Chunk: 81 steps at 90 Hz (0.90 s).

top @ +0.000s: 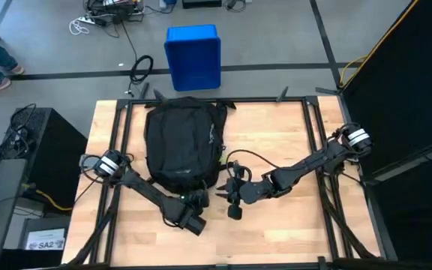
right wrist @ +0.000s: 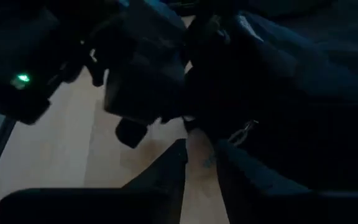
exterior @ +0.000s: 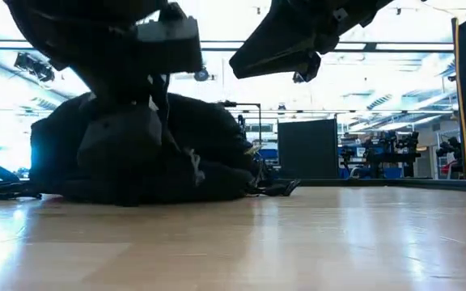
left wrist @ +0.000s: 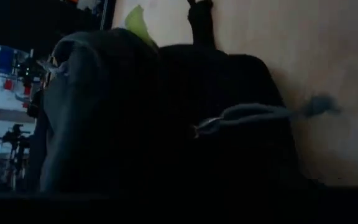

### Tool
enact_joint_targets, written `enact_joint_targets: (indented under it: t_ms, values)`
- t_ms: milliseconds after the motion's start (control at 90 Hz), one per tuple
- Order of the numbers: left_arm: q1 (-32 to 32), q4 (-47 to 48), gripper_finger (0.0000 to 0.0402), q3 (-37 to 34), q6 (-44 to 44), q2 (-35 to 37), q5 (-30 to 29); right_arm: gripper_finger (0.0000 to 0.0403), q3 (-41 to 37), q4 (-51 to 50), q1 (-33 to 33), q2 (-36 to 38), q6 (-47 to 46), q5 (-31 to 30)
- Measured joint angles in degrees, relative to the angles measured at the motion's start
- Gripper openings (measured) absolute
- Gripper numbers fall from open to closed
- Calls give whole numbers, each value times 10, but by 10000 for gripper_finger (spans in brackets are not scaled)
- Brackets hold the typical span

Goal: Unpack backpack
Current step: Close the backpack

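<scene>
The wooden table (top: pixel 276 142) fills the middle of the high view, and the black backpack (top: pixel 182 142) lies flat on its left-centre part, apparently zipped, with nothing unpacked beside it, so I judge the task barely begun. The left gripper (top: pixel 199 199) presses at the bag's lower edge. The right gripper (top: pixel 222 191) hovers just beside that edge, slightly parted and empty; whether the left holds fabric, I cannot tell.

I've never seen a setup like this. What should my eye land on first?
First, the large black soft fabric backpack lying flat on the pale wooden table. Two dark arms meet at its near edge: the left pincer against the bag, the right pincer beside it. Beyond the table stands a blue plastic bin.
</scene>
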<state>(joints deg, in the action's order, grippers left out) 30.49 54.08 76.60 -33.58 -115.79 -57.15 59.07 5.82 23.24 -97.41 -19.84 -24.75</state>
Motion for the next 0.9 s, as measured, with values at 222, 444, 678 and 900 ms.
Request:
enact_joint_targets:
  t_ms: [222,444,678,900]
  values:
    - [-2,37,2,0,-16,0,-5,65,0,0,0,0,-7,0]
    - [8,31,0,17,-15,3,-8,72,-54,2,-21,0,-106,4]
    - [10,25,0,61,8,3,-24,108,-121,147,-44,-34,-107,11]
    - [10,1,0,80,33,3,-37,135,-118,319,-66,-119,-85,92]
